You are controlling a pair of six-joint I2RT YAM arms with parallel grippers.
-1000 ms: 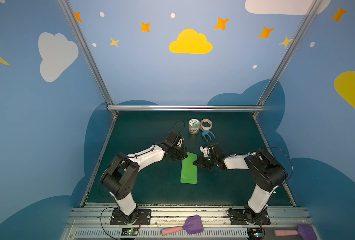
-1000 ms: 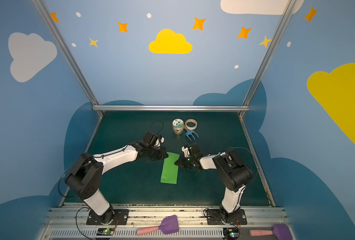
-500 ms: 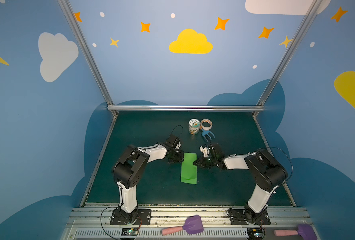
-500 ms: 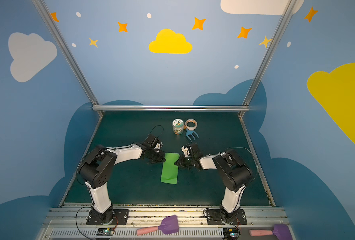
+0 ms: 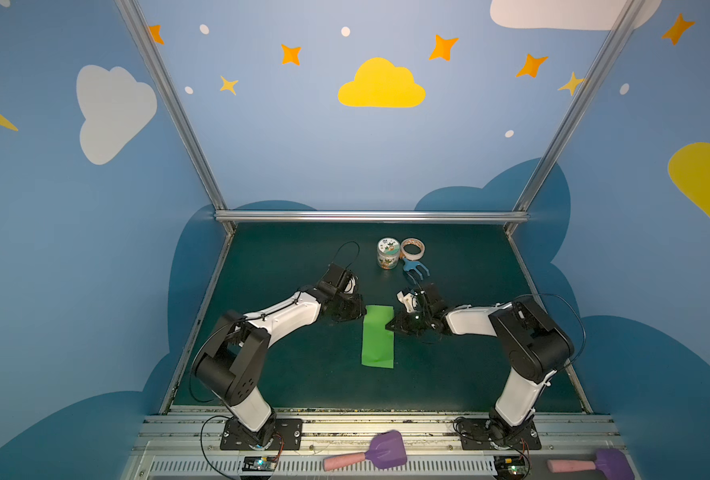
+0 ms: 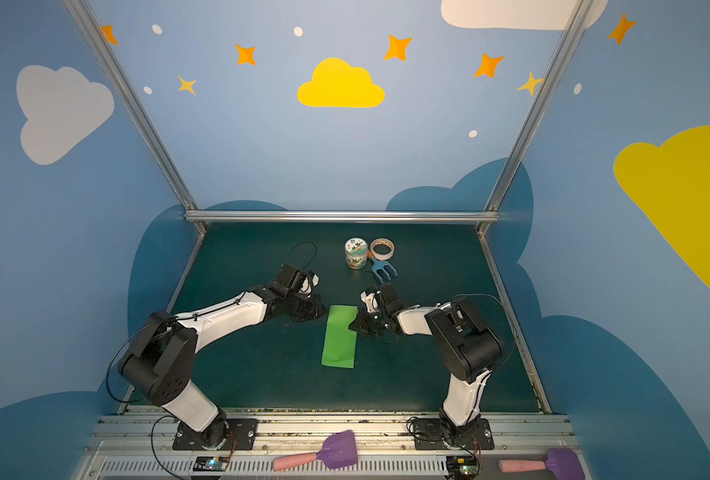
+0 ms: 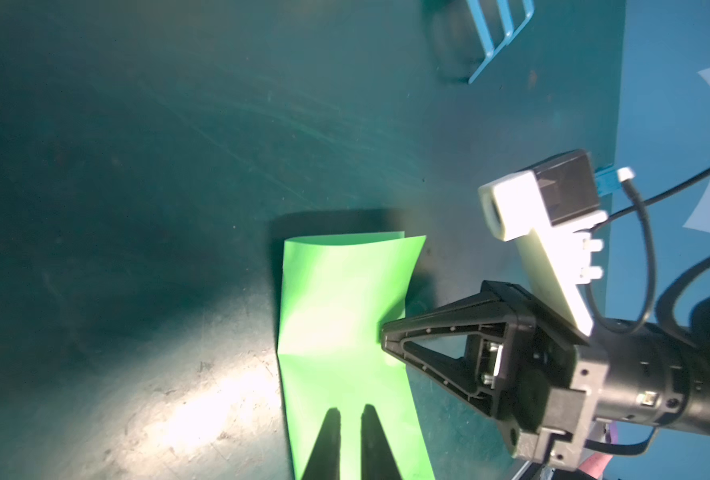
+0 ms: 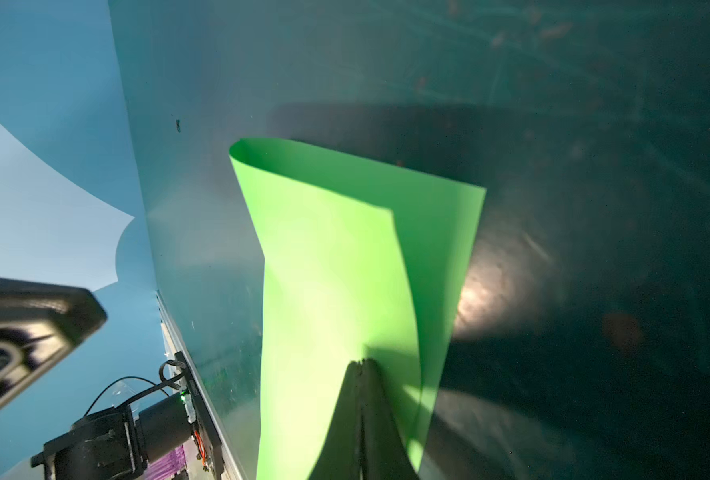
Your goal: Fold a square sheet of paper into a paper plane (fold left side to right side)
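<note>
The square sheet of paper (image 5: 378, 338) (image 6: 339, 338), bright green, lies folded in half as a narrow strip mid-table; no paper plane shape shows. In the right wrist view its top layer (image 8: 336, 266) bows up off the lower one. My left gripper (image 5: 360, 312) (image 7: 351, 411) is at the strip's far left edge, its fingertips (image 7: 331, 432) over the paper and open by a narrow gap. My right gripper (image 5: 390, 327) (image 8: 361, 363) is shut, its tip resting on the top layer near the right edge. In the left wrist view its black fingers (image 7: 424, 332) touch the paper.
A printed tin (image 5: 388, 253), a tape roll (image 5: 412, 248) and a blue toy rake (image 5: 415, 270) (image 7: 499, 37) stand just behind the grippers. Two purple scoops with pink handles (image 5: 370, 457) (image 5: 594, 463) lie on the front rail. Metal posts frame the dark green mat.
My left gripper's jaws have parted a little. The left arm's elbow swung up and dropped back while its tip stayed at the paper's edge. The right gripper has not moved.
</note>
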